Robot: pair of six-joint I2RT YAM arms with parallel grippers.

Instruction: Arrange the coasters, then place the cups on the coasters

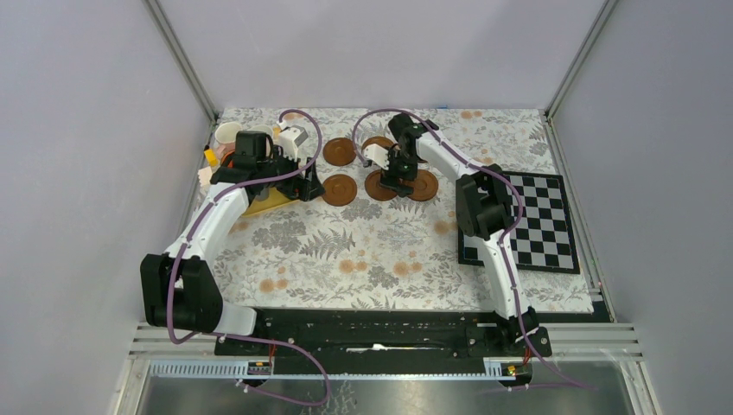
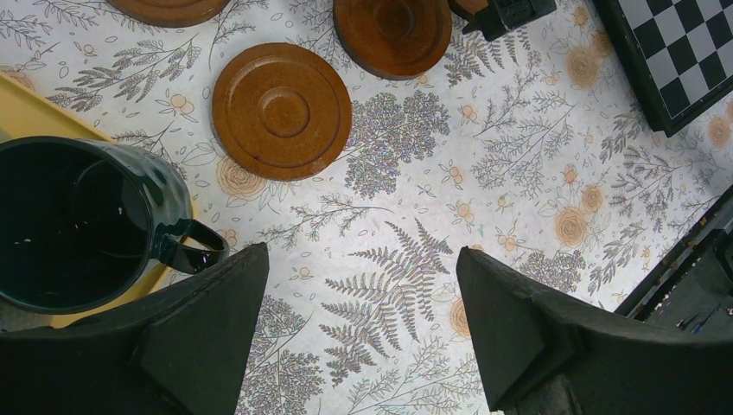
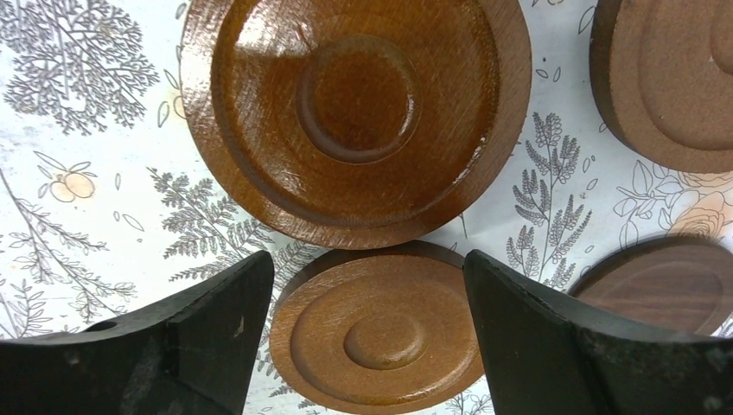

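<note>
- My left end effector [image 2: 361, 259] hangs open over the floral-cloth worktop [image 2: 536, 173], with nothing between its black fingers.
- At the left edge of that wrist view a dark green-black handled mug [image 2: 73, 225] stands on the yellow rectangular tray [image 2: 35, 108], its handle beside the left finger. Most of the tray is cut off.
- A round brown wood-like coaster [image 2: 282, 111] lies whole, up and to the right of the mug. A second coaster [image 2: 393, 35] and a third coaster [image 2: 168, 7] are cropped by the top edge.
- My right end effector [image 3: 365, 268] is open too, straddling a smaller-looking rimmed coaster [image 3: 380, 337] at bottom centre. I cannot tell whether the fingers touch its rim.
- A large glossy coaster [image 3: 354, 121] fills the top centre and its lower rim covers the smaller one's upper edge. I cannot tell whether it rests on it.
- A matte coaster [image 3: 670, 78] is cut off at upper right, and a darker disc [image 3: 666, 285] is half hidden behind the right finger.
- Overhead, the left arm hides most of the cups at upper left. I make out only a white cup [image 1: 228, 132] and a pale cup [image 1: 292, 138].
</note>
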